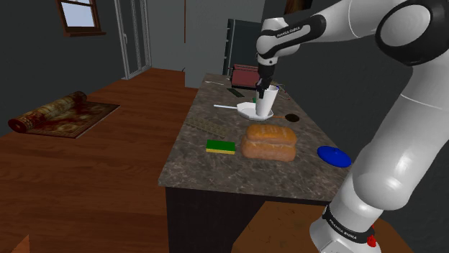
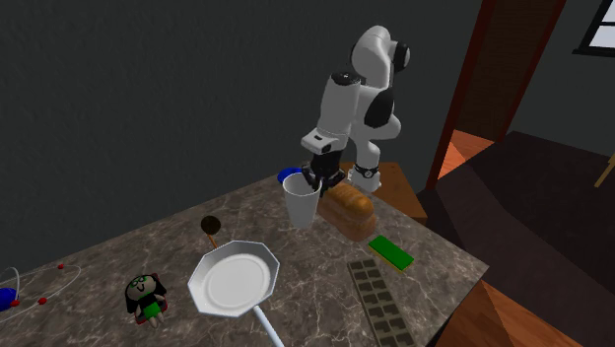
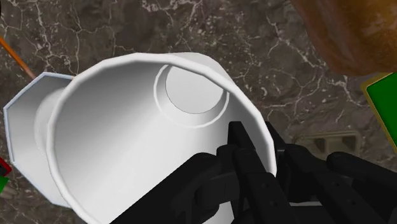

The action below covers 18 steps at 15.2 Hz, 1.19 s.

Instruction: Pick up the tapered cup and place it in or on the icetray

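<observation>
1. The pincer [image 3: 251,153] was clamped on the rim of the white tapered cup [image 3: 153,127], with one finger inside the cup and one outside.
2. At the centre of the second exterior view, the cup [image 2: 301,205] hung mouth-up just beside the bread loaf [image 2: 350,209]. It looked to be clear of the counter [image 2: 99,246].
3. The dark icetray [image 2: 379,301] lay at that frame's lower right, past the green sponge [image 2: 392,252] and well apart from the cup. Its long axis ran down the frame.
4. The carry would probably have to go toward that lower right corner.
</observation>
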Available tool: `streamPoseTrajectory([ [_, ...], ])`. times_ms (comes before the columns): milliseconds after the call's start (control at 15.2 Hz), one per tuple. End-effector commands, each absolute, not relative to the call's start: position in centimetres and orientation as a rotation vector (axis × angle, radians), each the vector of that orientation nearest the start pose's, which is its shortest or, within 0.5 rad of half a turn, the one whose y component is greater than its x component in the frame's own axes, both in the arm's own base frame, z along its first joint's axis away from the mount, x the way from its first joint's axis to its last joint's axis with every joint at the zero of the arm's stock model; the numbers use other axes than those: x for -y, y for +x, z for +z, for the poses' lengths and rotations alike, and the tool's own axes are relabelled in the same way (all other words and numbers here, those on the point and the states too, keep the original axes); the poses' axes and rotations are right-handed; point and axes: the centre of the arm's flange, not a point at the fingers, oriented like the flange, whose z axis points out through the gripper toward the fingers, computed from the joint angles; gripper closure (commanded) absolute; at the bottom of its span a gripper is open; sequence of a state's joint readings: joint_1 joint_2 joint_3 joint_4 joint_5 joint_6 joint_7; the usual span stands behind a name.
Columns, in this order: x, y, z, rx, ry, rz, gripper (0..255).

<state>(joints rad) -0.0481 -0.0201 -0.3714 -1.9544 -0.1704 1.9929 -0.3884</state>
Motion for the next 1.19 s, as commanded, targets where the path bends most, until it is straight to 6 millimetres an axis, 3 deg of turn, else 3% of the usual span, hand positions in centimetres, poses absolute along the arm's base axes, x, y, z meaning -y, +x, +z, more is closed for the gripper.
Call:
streamPoseTrajectory([
  [0,21.8,52.5,49.3,0.055,-3.301,0.010,255],
  [1122,5.7,67.9,51.9,0.055,-3.301,0.010,255],
])
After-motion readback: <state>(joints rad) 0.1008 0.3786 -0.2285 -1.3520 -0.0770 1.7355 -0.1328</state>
